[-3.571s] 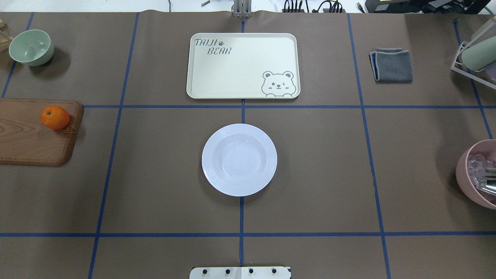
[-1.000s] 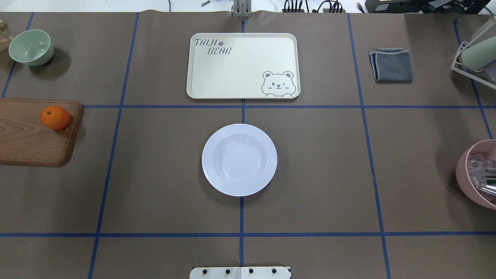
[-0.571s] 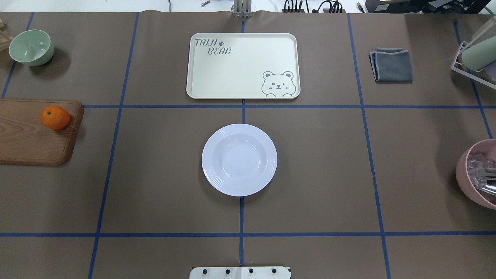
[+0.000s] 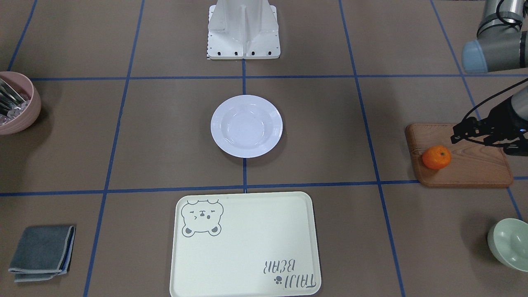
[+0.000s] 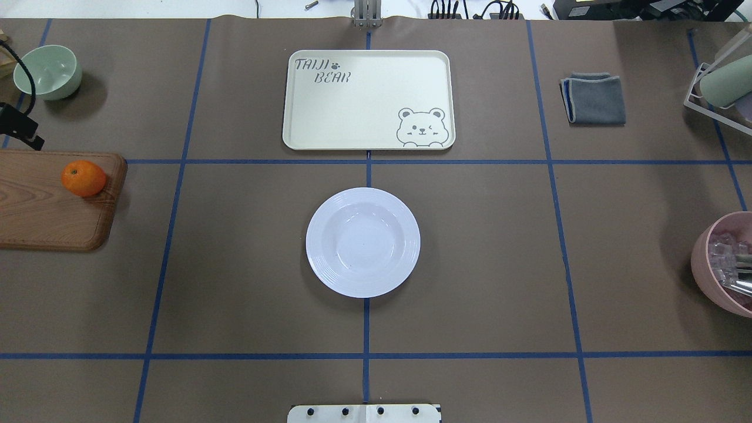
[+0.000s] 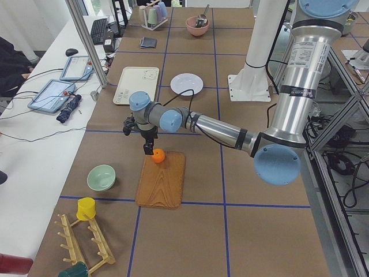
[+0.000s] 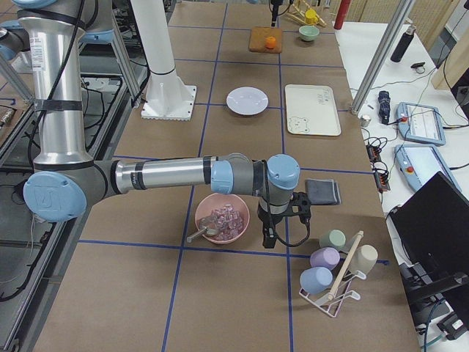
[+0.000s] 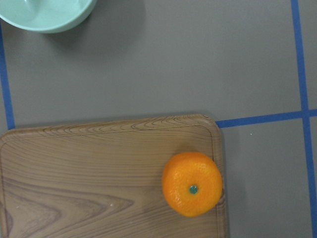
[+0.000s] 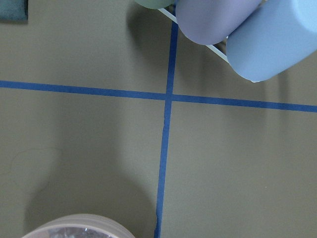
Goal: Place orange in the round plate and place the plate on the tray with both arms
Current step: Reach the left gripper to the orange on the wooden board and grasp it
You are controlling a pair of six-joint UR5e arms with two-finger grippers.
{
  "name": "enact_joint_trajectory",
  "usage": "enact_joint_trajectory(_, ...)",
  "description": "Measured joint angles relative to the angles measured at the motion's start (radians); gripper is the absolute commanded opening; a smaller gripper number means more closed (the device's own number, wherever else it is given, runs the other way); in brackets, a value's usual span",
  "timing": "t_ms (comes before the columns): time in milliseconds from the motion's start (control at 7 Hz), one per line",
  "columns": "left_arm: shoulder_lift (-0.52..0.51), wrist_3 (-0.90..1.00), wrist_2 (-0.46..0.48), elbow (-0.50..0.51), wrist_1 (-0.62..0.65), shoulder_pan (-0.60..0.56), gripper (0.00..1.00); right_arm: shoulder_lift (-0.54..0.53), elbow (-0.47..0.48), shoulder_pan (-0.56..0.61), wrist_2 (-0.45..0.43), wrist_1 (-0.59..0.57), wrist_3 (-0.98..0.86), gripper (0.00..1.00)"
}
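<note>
Change: the left arm has swung into the overhead view at its left edge, where a moment ago there was only bare surface. The left end effector (image 6: pixel 149 148) now hangs over the far edge of the board (image 5: pixel 41 217), way out to the plate's left, close to the orange (image 5: pixel 84 178) but not touching it. Nothing else has moved. The orange sits on the board's corner nearest the plate (image 5: pixel 362 242), far left of it. The plate is empty, dead centre in front of the robot. The tray (image 5: pixel 367 100) is also empty, just beyond the plate on the side away from the robot, with a gap between them. The left wrist view shows the orange low and off to one side with its stem dot up, so the tool probably isn't lined up over the fruit and needs a short shift before descending. No fingers show in that view, but the left end effector is spread open. The right end effector (image 7: pixel 269 236) is parked far right of the plate, beside the pink bowl (image 7: pixel 222 218). It shows only in the side view, and it is spread open too. Task reading: the pick approach on the orange has just started and no step is finished. The plate-to-tray lift with both arms is a long way off.
</note>
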Motion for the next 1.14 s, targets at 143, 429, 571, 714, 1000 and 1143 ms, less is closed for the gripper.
enact_joint_trajectory(143, -0.003, -0.059, 0.012, 0.046, -0.082, 0.028, 0.99, -0.002, -0.002, 0.000, 0.002, 0.002, 0.002, 1.00)
enact_joint_trajectory(429, -0.005, -0.095, 0.020, 0.101, -0.156, 0.065, 0.99, 0.001, -0.008, -0.001, 0.007, 0.002, 0.006, 1.00)
enact_joint_trajectory(571, -0.006, -0.098, 0.027, 0.109, -0.164, 0.087, 0.99, 0.005, -0.011, -0.001, 0.013, 0.002, 0.009, 1.00)
enact_joint_trajectory(714, -0.006, -0.099, 0.043, 0.115, -0.167, 0.110, 0.99, 0.007, -0.016, -0.002, 0.018, 0.002, 0.011, 1.00)
enact_joint_trajectory(1000, -0.007, -0.095, 0.062, 0.136, -0.176, 0.136, 0.91, 0.007, -0.019, -0.002, 0.025, 0.001, 0.013, 1.00)
enact_joint_trajectory(1143, -0.009, -0.093, 0.064, 0.156, -0.192, 0.139, 0.44, 0.007, -0.019, -0.001, 0.031, 0.001, 0.013, 1.00)
